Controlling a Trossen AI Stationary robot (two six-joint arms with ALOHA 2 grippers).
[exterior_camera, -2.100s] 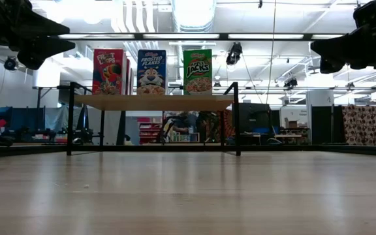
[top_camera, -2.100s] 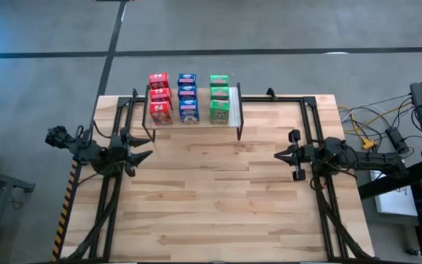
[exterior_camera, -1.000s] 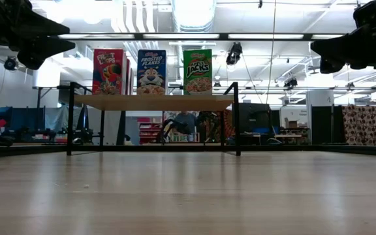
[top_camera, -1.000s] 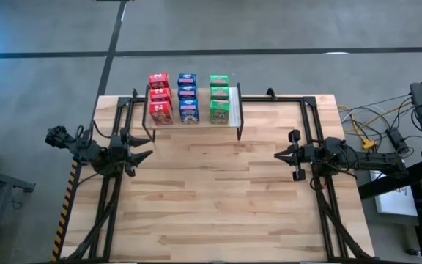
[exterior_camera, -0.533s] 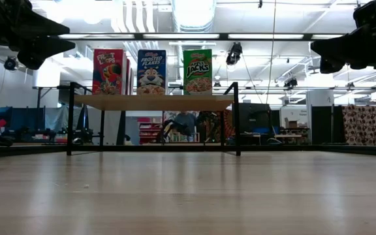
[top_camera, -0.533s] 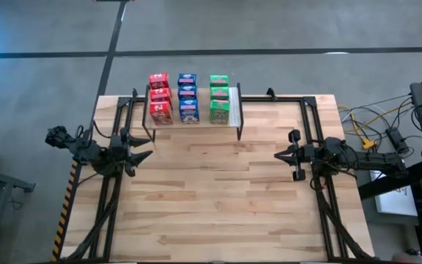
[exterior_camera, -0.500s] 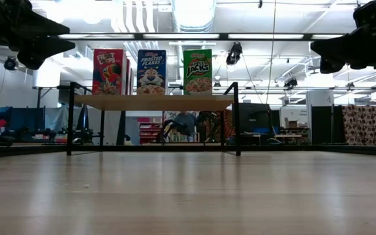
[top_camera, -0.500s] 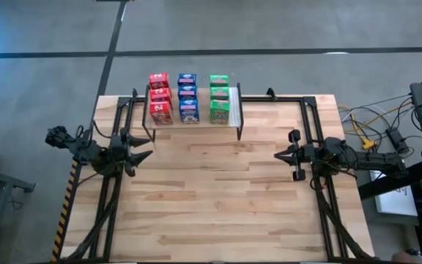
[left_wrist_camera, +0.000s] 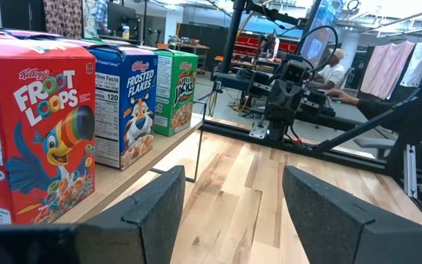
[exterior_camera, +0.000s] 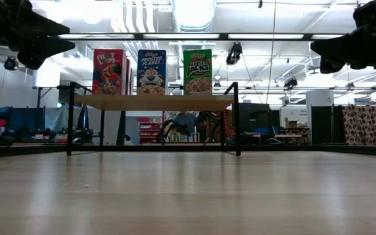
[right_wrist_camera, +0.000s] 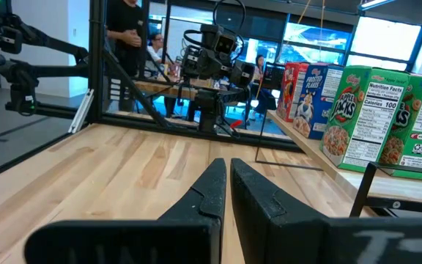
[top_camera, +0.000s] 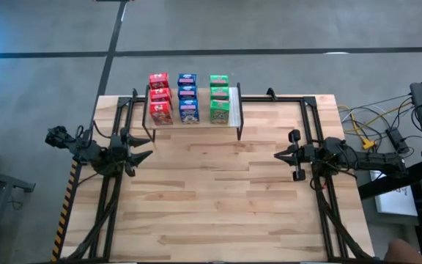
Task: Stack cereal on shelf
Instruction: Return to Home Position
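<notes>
Pale wooden worktop (top_camera: pixel 218 198) is spread beneath both arms. At its left side the left claw (left_wrist_camera: pixel 233 198) is held half open and empty; at the right, the right claw (right_wrist_camera: pixel 228 172) is pressed almost shut on nothing. Both are seemingly parked clear because stacking looks finished. On the shelf (exterior_camera: pixel 152 102) at the far edge, the cereal (top_camera: pixel 187 97) is ranked by colour: red Froot Loops (left_wrist_camera: pixel 31 139), blue Frosted Flakes (left_wrist_camera: pixel 127 106), green Apple Jacks (left_wrist_camera: pixel 178 88).

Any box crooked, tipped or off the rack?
Nothing stands out. The red cardboard cereal boxes, blue boxes and green boxes stand upright in three straight rows on the wooden-topped rack; left hand and right hand hold nothing.
</notes>
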